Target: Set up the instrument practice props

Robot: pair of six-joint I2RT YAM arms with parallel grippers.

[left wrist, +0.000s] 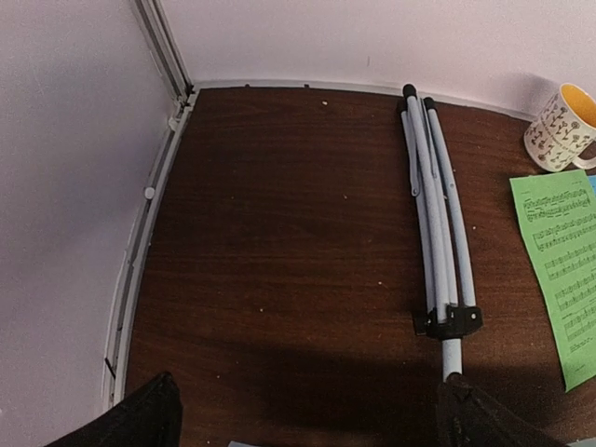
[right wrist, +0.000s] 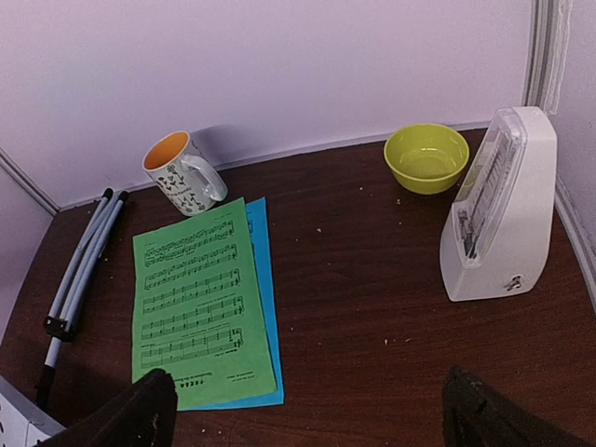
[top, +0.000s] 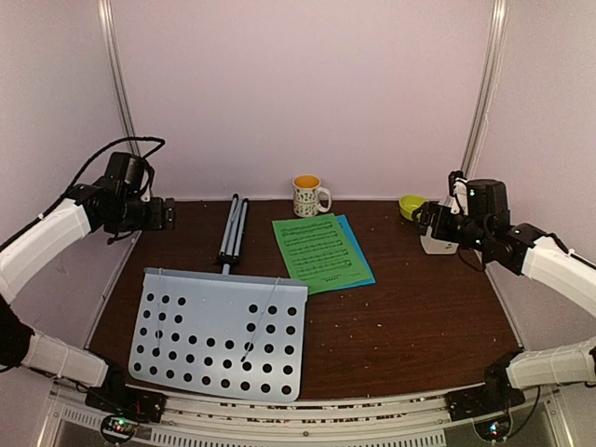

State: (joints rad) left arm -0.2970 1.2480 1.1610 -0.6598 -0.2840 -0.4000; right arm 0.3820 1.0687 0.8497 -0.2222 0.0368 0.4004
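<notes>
The pale grey perforated music stand (top: 220,333) lies flat at the near left, its folded silver tripod (top: 233,230) pointing to the back wall; the tripod also shows in the left wrist view (left wrist: 436,228). The green sheet (top: 317,251) lies on the blue sheet (top: 358,251) mid-table, and both show in the right wrist view (right wrist: 197,303). The white metronome (right wrist: 503,209) stands upright at the far right. My left gripper (left wrist: 307,419) is open and empty above the far left of the table. My right gripper (right wrist: 307,410) is open and empty, raised near the metronome (top: 438,240).
A patterned mug (top: 308,196) stands at the back wall beside the sheets. A small green bowl (top: 413,206) sits at the back right next to the metronome. White walls close the table on three sides. Small crumbs dot the brown table (top: 419,317).
</notes>
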